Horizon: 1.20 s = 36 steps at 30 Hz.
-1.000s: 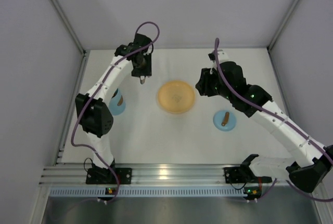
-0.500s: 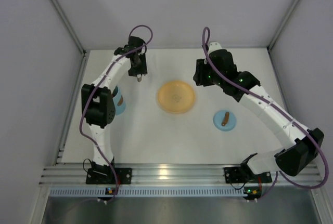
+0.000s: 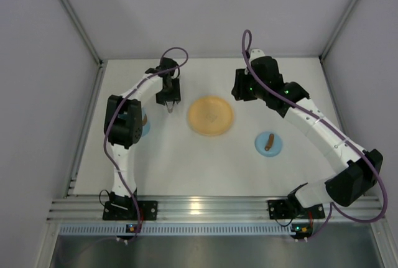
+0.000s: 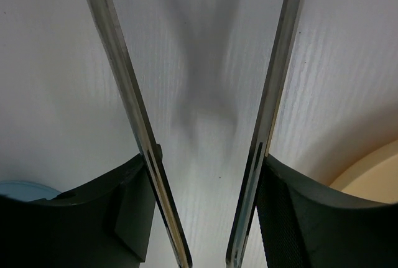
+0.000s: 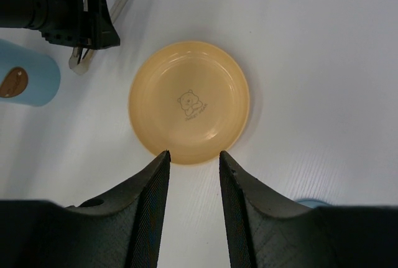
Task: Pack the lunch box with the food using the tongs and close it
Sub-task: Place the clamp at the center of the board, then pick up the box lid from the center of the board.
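My left gripper point(image 3: 169, 98) point(image 4: 204, 162) holds the silver tongs point(image 4: 134, 112), one finger pressed on each arm. The arms stand spread, with only bare table between them. The tong tips point(image 3: 171, 110) point down just left of the orange plate point(image 3: 211, 115). The blue lunch box tub point(image 3: 143, 125) point(image 5: 28, 72) stands left of that, partly hidden by my left arm, and a brown handle shows on its side. Its lid point(image 3: 268, 143), with the brown knob, lies right of the plate. My right gripper point(image 3: 239, 92) point(image 5: 194, 154) hangs open and empty at the plate's edge point(image 5: 189, 103).
The orange plate holds nothing and bears a small bear print. White walls enclose the table at the back and both sides. A metal rail point(image 3: 199, 206) runs along the near edge by the arm bases.
My left gripper has moved toward the plate with the tongs, and the tong arms have spread wider. My right gripper moved toward the back wall and sank a little over the last second.
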Motion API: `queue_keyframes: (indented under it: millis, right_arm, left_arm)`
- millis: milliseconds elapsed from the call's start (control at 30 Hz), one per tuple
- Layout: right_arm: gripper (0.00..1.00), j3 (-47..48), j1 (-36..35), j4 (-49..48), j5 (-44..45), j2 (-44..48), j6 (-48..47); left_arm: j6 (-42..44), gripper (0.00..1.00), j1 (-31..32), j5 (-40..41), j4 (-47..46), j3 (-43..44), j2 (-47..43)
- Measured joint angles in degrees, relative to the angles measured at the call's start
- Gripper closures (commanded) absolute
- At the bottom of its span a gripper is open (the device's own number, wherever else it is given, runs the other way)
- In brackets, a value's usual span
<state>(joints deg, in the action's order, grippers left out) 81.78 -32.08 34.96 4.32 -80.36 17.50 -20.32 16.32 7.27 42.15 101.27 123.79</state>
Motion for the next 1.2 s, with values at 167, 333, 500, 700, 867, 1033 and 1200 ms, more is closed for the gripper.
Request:
queue_keyframes:
  millis: [167,333,500,700,867,1033,1200]
  right_arm:
    - [0.6,0.0,0.0,0.0,-0.5,0.0,0.0]
    - [0.55,0.0,0.2,0.0,-0.8,0.0,0.0]
    - [0.53,0.0,0.4,0.0,-1.0,0.0,0.0]
    - [0.53,0.0,0.8,0.0,-1.0,0.0,0.0]
    - [0.53,0.0,1.2,0.0,-1.0,0.0,0.0]
    - [0.52,0.0,2.3,0.0,-1.0,0.0,0.0]
    - [0.53,0.0,5.5,0.1,-1.0,0.7,0.1]
  left_arm:
    - [-0.3,0.31,0.0,-0.2,-0.5,-0.8,1.5]
    - [-0.6,0.24,0.0,-0.3,-1.2,-1.1,1.5]
    - [-0.7,0.23,0.0,0.1,-1.5,-1.2,1.5]
    - [-0.5,0.22,0.6,1.3,-1.4,-1.2,-0.9]
    - [-0.2,0.22,2.0,2.6,-0.7,1.0,-4.9]
    - [0.6,0.21,5.1,3.5,-0.6,2.9,-8.3]
    - [0.8,0.21,9.8,3.8,-0.6,3.0,-11.0]
